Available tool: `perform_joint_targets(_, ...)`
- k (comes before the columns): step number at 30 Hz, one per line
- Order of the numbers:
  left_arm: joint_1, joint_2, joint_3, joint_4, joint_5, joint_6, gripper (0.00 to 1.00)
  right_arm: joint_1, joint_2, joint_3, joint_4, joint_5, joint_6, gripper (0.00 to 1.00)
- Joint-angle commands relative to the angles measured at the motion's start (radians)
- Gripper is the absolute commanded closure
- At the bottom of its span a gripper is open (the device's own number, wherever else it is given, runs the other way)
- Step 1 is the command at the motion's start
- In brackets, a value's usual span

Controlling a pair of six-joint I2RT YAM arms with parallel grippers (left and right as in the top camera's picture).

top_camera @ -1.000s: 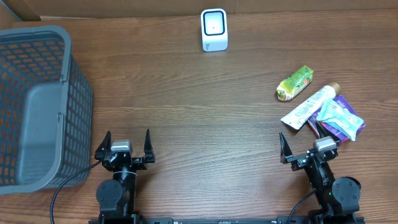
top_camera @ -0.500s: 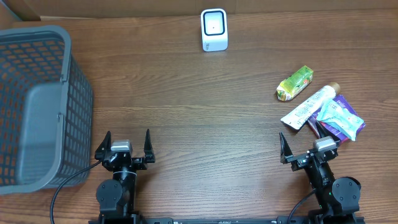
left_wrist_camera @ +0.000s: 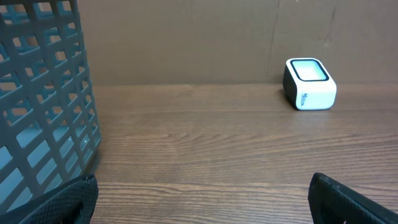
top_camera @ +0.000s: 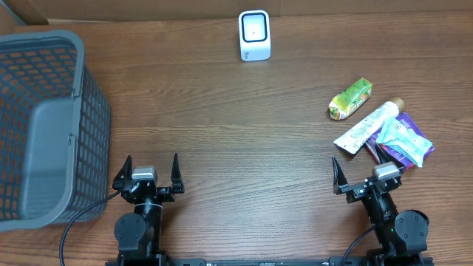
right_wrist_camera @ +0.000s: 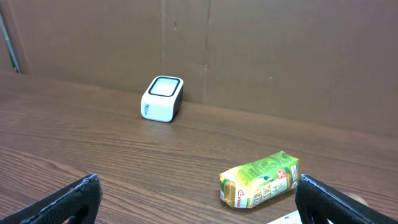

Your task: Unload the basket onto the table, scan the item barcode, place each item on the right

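Left gripper [top_camera: 151, 162] at near edge of desk [top_camera: 236, 140]: jaws spread wide, holding nothing. Right gripper [top_camera: 358, 161]: same, released, nothing between fingers. Just beyond right gripper: blue-purple packet [top_camera: 403, 140], white tube [top_camera: 367, 126] lying against it. Green pack [top_camera: 350, 99] just past tube, on its side. Grey basket [top_camera: 92, 111] at left of desk. White scanner [top_camera: 255, 35] at far edge, centre, well apart from the items.
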Motion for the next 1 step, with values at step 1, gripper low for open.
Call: perform_joint_targets(1, -0.004, 0.0, -0.004, 0.0, -0.006, 0.022, 0.0, 0.006, -0.012, -0.01, 0.005, -0.005, -0.004, 0.0)
